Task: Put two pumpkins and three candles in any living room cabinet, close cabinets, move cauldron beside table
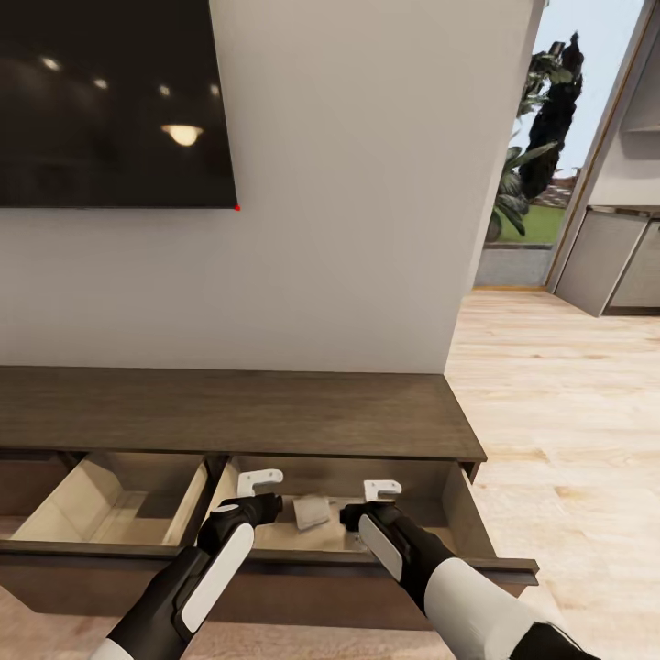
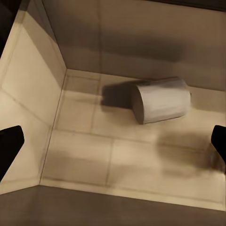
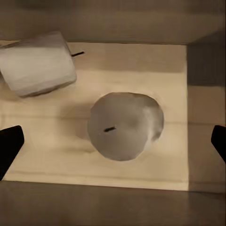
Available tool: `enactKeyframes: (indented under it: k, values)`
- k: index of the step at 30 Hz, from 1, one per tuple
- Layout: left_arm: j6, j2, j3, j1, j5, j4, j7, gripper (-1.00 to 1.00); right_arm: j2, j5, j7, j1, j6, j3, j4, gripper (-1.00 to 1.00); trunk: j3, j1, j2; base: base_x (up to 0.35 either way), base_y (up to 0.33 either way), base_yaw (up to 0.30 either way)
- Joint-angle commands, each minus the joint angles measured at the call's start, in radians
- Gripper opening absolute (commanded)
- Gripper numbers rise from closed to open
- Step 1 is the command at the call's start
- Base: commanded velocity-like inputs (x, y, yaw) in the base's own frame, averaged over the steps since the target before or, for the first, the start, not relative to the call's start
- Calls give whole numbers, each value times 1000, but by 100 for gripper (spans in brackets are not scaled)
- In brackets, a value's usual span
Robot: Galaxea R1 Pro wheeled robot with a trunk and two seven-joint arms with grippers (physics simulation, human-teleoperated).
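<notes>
Holding two pale grey wax candles, one toppled (image 3: 37, 69), one upright (image 3: 125, 125): dark-brown cabinet's open beige drawer (image 1: 458, 513); both pincers, left (image 1: 259, 478) and right (image 1: 381, 490), spread wide, empty, above.

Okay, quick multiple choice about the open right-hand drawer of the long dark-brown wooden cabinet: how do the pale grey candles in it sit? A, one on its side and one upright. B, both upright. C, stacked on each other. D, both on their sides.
A: in the right wrist view one pale grey candle lies on its side with its wick pointing sideways, while the other stands upright, wick up, on the beige drawer floor.
</notes>
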Motion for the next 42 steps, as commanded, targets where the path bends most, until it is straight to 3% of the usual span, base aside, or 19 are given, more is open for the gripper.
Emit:
enactKeyframes:
  k: [1,6,10,25,42]
  values:
    - [1,1,-3,-1,10,-1,10,100,0,-5,-5,-2,-5,4,1,100,-1,0,0,0,0,0]
    - [0,1,-3,-1,10,-1,9,100,0,-1,0,-4,-130,6,35,100,-1,0,0,0,0,0]
    - [1,1,-3,-2,10,-1,8,100,0,-1,0,-4,-151,8,55,100,2,-4,7,0,0,0]
    - [10,1,-5,-2,11,-3,2,100,0,-4,2,-4,-137,9,51,100,49,-62,112,0,0,0]
    - [18,1,-1,-2,24,-3,2,100,0,-16,-4,-5,-46,8,24,100,102,-127,231,0,0,0]
